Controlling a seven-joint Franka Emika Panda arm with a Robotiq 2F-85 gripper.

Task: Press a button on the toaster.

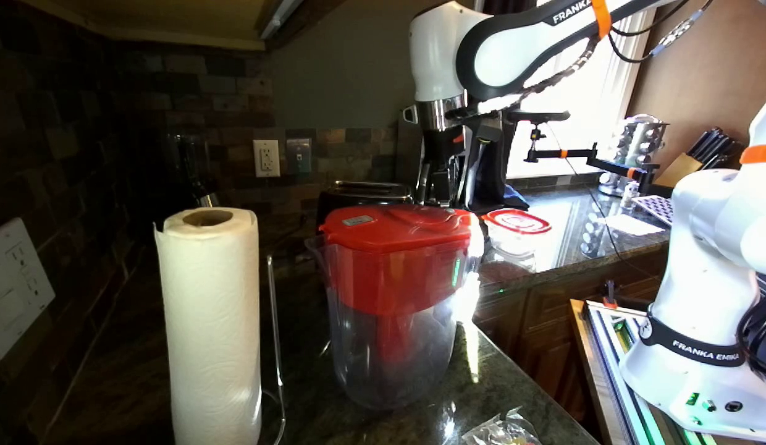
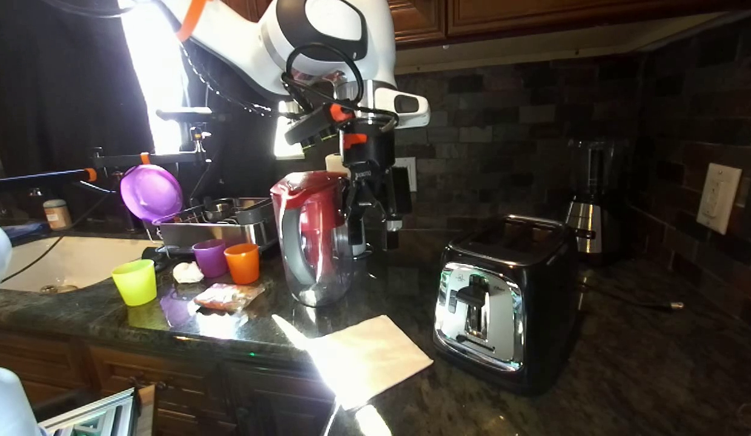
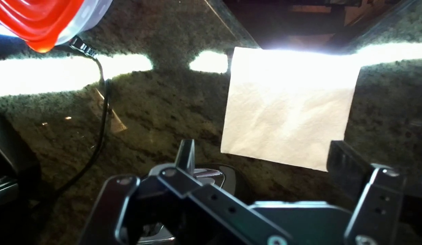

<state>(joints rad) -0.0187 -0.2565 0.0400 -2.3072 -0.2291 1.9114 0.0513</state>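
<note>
The toaster (image 2: 548, 327) is black with a chrome front plate and two top slots. Its black lever (image 2: 472, 295) sits in the upper part of the front slot. In an exterior view the toaster (image 1: 364, 193) is mostly hidden behind the pitcher. In the wrist view a rounded chrome and dark part, which looks like the toaster (image 3: 228, 177), shows behind a finger; its buttons cannot be made out there. My gripper (image 3: 261, 149) is open and empty, pointing down. It hangs above the counter, apart from the toaster, in both exterior views (image 2: 373, 237) (image 1: 443, 199).
A red-lidded pitcher (image 1: 389, 278) stands near a paper towel roll (image 1: 213, 327). A napkin (image 2: 375, 357) lies in front of the toaster. A red-lidded container (image 3: 44, 20) and a black cable (image 3: 101, 129) lie nearby. Cups (image 2: 135, 283) stand farther left.
</note>
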